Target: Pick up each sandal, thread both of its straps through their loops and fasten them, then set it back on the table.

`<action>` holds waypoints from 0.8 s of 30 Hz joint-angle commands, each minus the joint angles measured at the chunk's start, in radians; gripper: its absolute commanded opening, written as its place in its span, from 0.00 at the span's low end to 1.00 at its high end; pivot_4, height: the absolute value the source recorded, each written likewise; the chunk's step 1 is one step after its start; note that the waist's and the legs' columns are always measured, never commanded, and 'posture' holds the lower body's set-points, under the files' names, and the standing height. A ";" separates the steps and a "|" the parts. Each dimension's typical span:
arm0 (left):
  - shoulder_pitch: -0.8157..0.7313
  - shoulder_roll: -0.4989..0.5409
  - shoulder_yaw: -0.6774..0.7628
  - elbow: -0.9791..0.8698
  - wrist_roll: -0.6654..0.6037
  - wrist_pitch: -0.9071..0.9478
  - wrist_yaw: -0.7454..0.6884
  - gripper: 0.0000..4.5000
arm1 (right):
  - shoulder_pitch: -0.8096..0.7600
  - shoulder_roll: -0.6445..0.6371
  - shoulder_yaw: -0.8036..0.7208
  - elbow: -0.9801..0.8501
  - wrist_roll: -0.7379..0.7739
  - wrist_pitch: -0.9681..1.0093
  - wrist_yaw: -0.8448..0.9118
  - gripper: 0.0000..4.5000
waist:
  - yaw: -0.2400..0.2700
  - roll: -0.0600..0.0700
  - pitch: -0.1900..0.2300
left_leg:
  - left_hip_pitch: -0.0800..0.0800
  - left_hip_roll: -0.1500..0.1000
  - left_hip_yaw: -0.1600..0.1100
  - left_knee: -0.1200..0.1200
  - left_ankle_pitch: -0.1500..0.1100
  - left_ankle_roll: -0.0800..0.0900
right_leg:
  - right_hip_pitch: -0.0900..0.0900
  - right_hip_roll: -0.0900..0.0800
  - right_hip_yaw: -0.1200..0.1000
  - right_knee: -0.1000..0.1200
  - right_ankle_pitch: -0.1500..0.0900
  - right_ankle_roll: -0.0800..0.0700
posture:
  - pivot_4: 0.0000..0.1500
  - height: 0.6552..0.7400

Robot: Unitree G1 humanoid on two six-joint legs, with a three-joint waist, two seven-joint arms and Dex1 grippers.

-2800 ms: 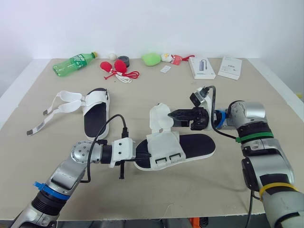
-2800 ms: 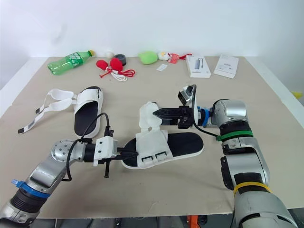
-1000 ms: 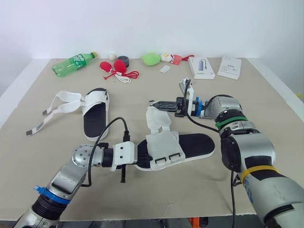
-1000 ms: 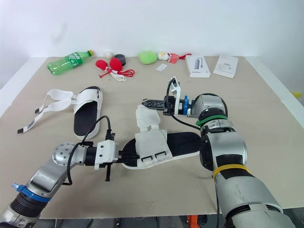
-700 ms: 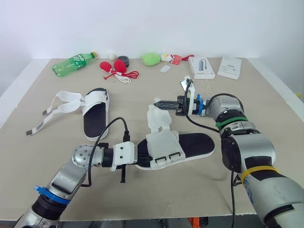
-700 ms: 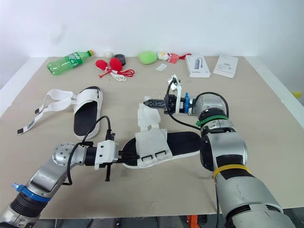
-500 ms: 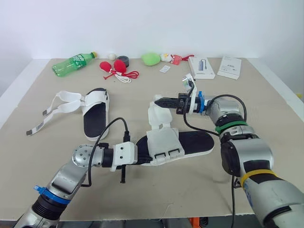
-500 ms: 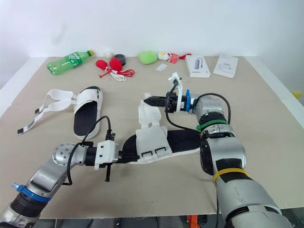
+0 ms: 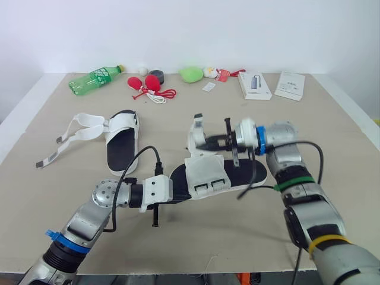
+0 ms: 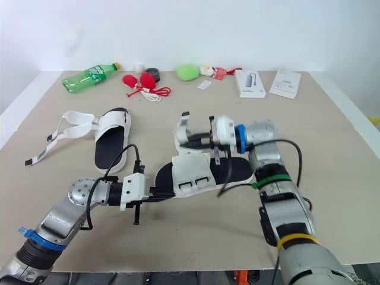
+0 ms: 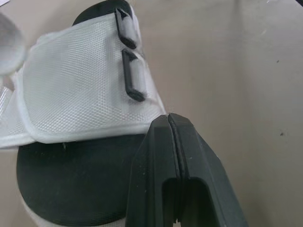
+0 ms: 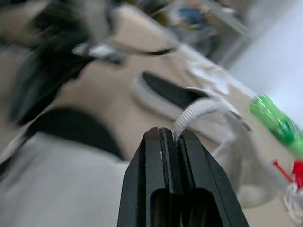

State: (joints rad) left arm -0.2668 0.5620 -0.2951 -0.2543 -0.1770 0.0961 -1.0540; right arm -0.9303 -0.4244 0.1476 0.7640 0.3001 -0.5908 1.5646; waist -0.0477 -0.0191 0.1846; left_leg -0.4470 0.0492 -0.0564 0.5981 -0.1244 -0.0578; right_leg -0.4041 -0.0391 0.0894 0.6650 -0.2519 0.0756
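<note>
A white sandal with a black insole lies mid-table, its toe toward my left arm. My left gripper is shut at the toe, fingertips meeting at the front hem of the white mesh upper above the insole. Two black loops sit on that upper. My right gripper is shut on the sandal's loose white strap, which stands up behind the upper. A second sandal lies at the left with its straps spread open on the table.
Along the far edge lie a green bottle, red objects with a cord, a green plush and two white boxes. The beige table ends close on the right and at the front.
My right gripper has closed on the strap, its wrist has rolled and it has stayed about as high over the sandal. The sandal has swung slightly, heel toward the right arm. The left gripper stays shut.
</note>
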 commanded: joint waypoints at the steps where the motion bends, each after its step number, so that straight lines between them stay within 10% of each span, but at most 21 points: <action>1: -0.021 -0.009 0.011 -0.006 -0.014 0.001 0.007 0.00 | 0.017 -0.055 0.134 -0.006 0.031 -0.278 0.050 0.00 | -0.004 0.000 0.000 | 0.001 0.000 0.001 0.000 0.000 0.000 | 0.000 0.000 0.001 0.000 0.000 -0.001 | 1.00 1.00; 13: -0.020 -0.007 0.008 -0.012 -0.018 0.005 -0.001 0.00 | -0.033 -0.206 0.423 0.052 0.220 -0.555 0.050 0.00 | -0.002 0.000 0.000 | 0.008 0.000 0.003 -0.001 0.001 -0.001 | 0.003 0.001 0.006 0.000 -0.001 -0.006 | 1.00 1.00; 24: -0.027 -0.008 0.010 -0.003 -0.028 0.011 -0.010 0.00 | -0.057 -0.267 0.464 -0.014 0.342 -0.510 0.050 0.81 | -0.002 0.000 0.000 | 0.008 0.000 0.003 -0.001 0.001 -0.001 | 0.003 0.001 0.006 0.000 -0.001 -0.006 | 1.00 1.00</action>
State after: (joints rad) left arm -0.2809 0.5543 -0.2971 -0.2468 -0.1851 0.1106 -1.0577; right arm -0.9687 -0.6485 0.5991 0.8160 0.5883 -1.1284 1.5730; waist -0.0493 -0.0187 0.1850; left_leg -0.4391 0.0493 -0.0536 0.5967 -0.1237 -0.0587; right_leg -0.4009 -0.0383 0.0959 0.6651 -0.2529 0.0697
